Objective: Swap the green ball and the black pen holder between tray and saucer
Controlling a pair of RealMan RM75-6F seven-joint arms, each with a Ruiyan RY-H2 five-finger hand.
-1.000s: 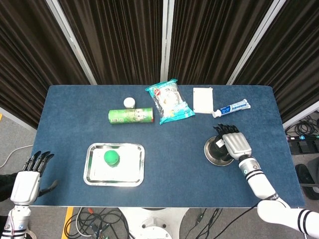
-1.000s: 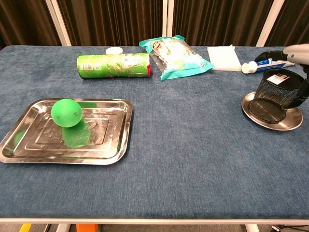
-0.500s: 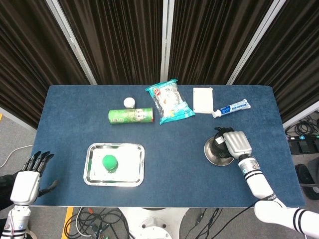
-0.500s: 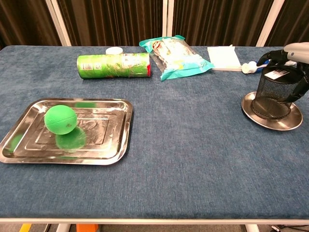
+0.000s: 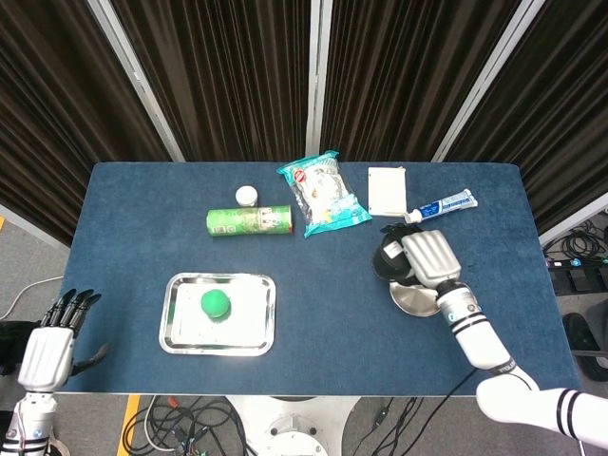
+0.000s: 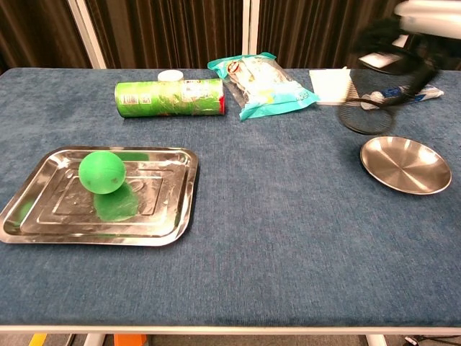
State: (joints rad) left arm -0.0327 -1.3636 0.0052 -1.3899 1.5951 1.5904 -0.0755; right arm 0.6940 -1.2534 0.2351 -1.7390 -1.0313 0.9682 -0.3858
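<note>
The green ball (image 5: 215, 304) (image 6: 101, 171) lies in the steel tray (image 5: 267, 321) (image 6: 164, 210) at the front left of the table. My right hand (image 5: 427, 258) (image 6: 432, 9) grips the black mesh pen holder (image 5: 388, 255) (image 6: 371, 108) and holds it tilted in the air, up and to the left of the saucer. The round steel saucer (image 5: 418, 301) (image 6: 405, 164) stands bare at the right. My left hand (image 5: 47, 353) hangs off the table's front left corner, fingers spread, holding nothing.
Along the back lie a green can (image 5: 249, 220) (image 6: 170, 97) with a white cap (image 5: 246, 195) behind it, a snack bag (image 5: 323, 193) (image 6: 263, 83), a white pad (image 5: 387, 190) (image 6: 333, 85) and a toothpaste tube (image 5: 442, 205).
My right hand has lifted the pen holder off the saucer and carried it up and to the left. The ball has rolled a little inside the tray.
</note>
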